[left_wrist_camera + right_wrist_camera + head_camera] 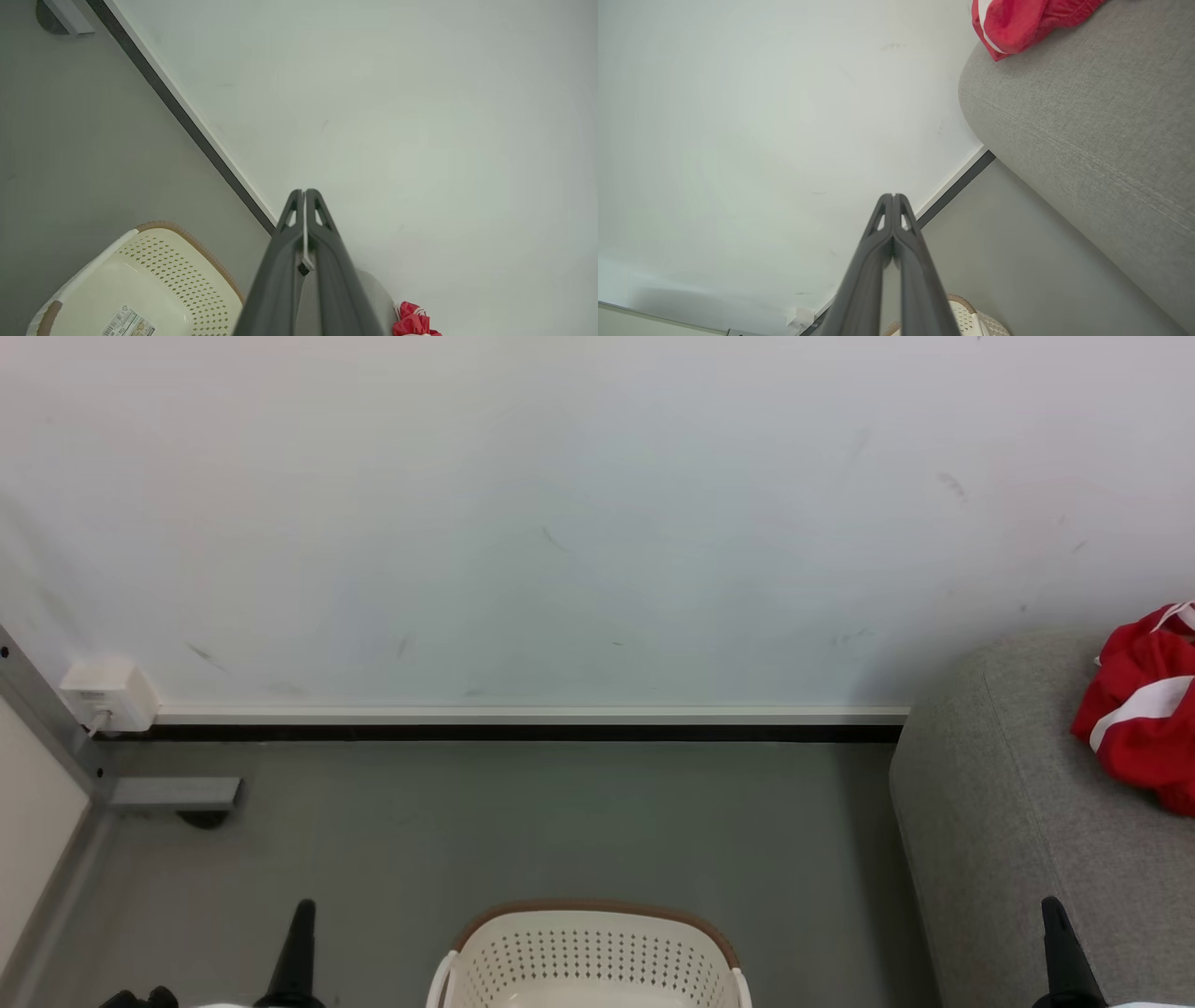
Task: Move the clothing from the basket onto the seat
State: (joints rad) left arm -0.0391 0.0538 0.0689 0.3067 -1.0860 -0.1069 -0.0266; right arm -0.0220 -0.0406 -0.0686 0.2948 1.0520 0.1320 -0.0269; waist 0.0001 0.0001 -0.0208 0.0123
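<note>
The large light-grey fabric sofa seat (1008, 821) stood at the right. The oval cream perforated plastic basket (588, 961) sat on the floor, its visible bottom bare. The crumpled red, white-striped clothing (1139, 709) lay on the seat. The left gripper (303, 915) and right gripper (1053, 913) were pressed closed, holding nothing. The sensible move, I judged, was to check the basket's hidden near part before finishing.

One cream laundry basket (597, 957). Right of the basket: one grey sofa (1008, 803) and one red-and-white heap of clothing (1144, 709), its garment count unclear. Two dark claws flank the basket, the left claw (302, 917) and the right claw (1054, 913). Left of it, one white wall box (107, 695).
</note>
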